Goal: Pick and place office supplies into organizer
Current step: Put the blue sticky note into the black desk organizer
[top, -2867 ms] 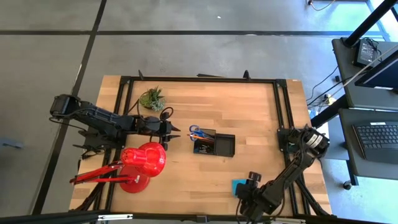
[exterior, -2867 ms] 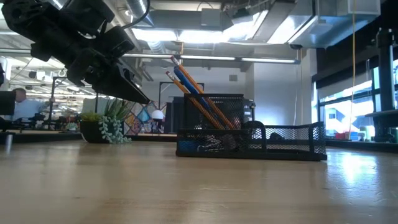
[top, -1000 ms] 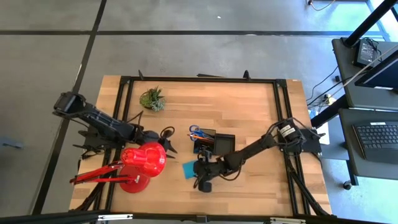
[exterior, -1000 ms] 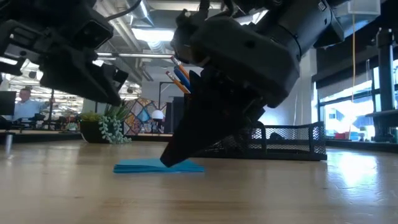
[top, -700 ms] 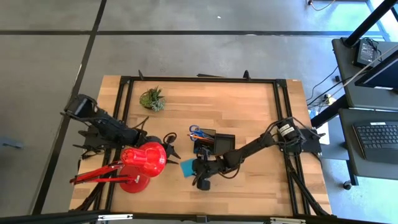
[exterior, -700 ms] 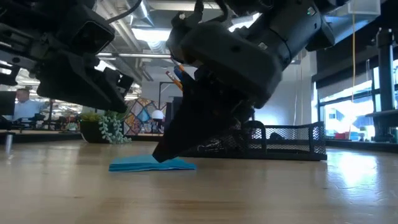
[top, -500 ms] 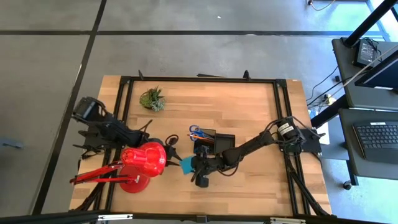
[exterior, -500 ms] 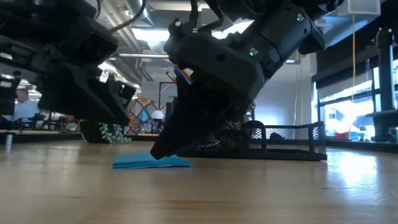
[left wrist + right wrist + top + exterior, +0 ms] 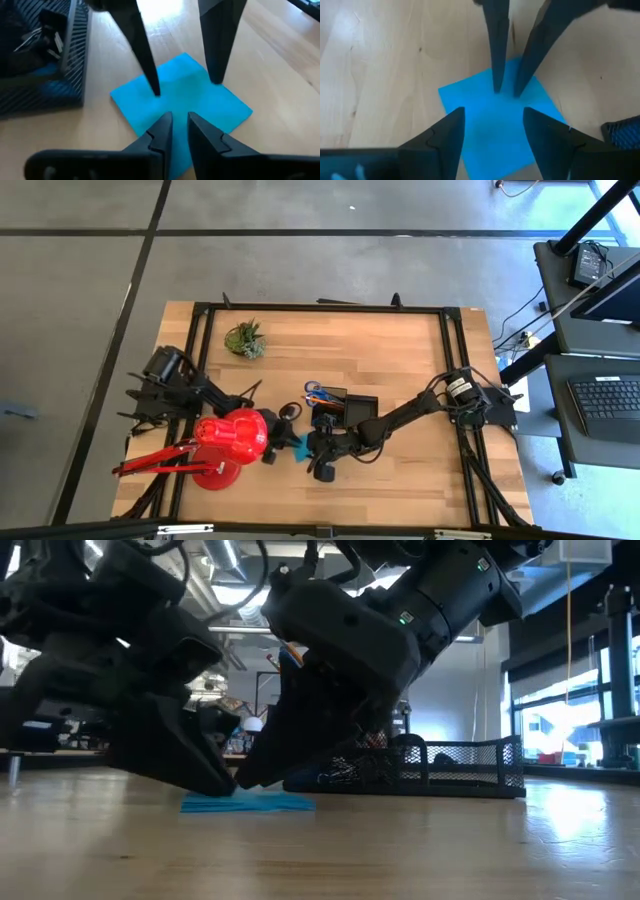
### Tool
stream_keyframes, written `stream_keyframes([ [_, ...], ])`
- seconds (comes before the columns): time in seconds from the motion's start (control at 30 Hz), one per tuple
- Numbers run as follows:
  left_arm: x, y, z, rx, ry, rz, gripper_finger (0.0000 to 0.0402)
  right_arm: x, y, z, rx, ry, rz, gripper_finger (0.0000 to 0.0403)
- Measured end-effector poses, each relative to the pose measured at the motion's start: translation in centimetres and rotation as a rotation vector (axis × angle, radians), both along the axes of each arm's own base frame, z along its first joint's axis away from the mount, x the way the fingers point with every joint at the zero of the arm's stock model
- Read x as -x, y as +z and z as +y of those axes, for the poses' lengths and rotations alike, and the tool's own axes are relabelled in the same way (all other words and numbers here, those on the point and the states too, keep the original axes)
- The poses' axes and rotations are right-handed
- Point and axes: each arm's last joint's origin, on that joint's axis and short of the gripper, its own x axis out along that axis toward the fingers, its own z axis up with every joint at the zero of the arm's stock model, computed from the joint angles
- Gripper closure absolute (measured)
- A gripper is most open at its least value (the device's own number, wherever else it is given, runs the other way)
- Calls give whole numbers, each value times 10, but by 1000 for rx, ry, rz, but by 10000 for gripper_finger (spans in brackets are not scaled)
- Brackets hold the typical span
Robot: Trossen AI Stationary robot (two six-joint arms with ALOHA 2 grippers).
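Toward the near side of the worktop (image 9: 400, 360): a cyan square note pad (image 9: 297, 446) lies flat on the wood. Both grippers meet over it.

Left gripper (image 9: 283, 442): it comes at the pad from 9 o'clock. Its two fingers (image 9: 159, 134) sit close together with only a thin gap between them. The tips point down at the near corner of the pad. Nothing shows between them.

Right gripper (image 9: 308, 450): it comes at the pad from 3 o'clock. Its fingers (image 9: 447, 131) are half open. The tips are down on the blue sheet, one on each side of its middle. The pad is not lifted.

From table height: the two dark grippers lean in toward each other, and the pad shows as a thin blue strip under their tips.

Red desk lamp (image 9: 232, 435): it stands at 9 o'clock from the pad, just beside the left arm.

Organizer (image 9: 345, 411): this low black mesh tray stands at 1 o'clock from the pad, near it but not touching. It has two parts.

Inside the organizer: blue-handled scissors (image 9: 316, 393) and orange-yellow pencils (image 9: 290, 652) stick up from the part at 9 o'clock. Small clips (image 9: 37, 37) lie low behind the mesh.

Green potted plant (image 9: 245, 339): it sits far back at 11 o'clock, well apart from the pad.
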Motion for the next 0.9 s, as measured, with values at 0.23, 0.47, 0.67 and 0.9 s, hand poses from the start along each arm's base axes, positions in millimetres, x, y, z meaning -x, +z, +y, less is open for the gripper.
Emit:
stream_keyframes([
  [0.23, -8, -8, -3, 7, -15, 44, 364, 5, 1, 5, 25, 60, 46, 199],
  [0.47, -8, -9, -3, 6, -15, 49, 377, 6, 24, 24, 177, 241, 156, 199],
  [0.67, -8, -9, -3, 7, -10, 50, 380, 14, 34, 39, 281, 220, 201, 199],
  [0.9, -9, -10, 0, 71, 48, 71, 381, 19, 35, 49, 320, 141, 166, 199],
])
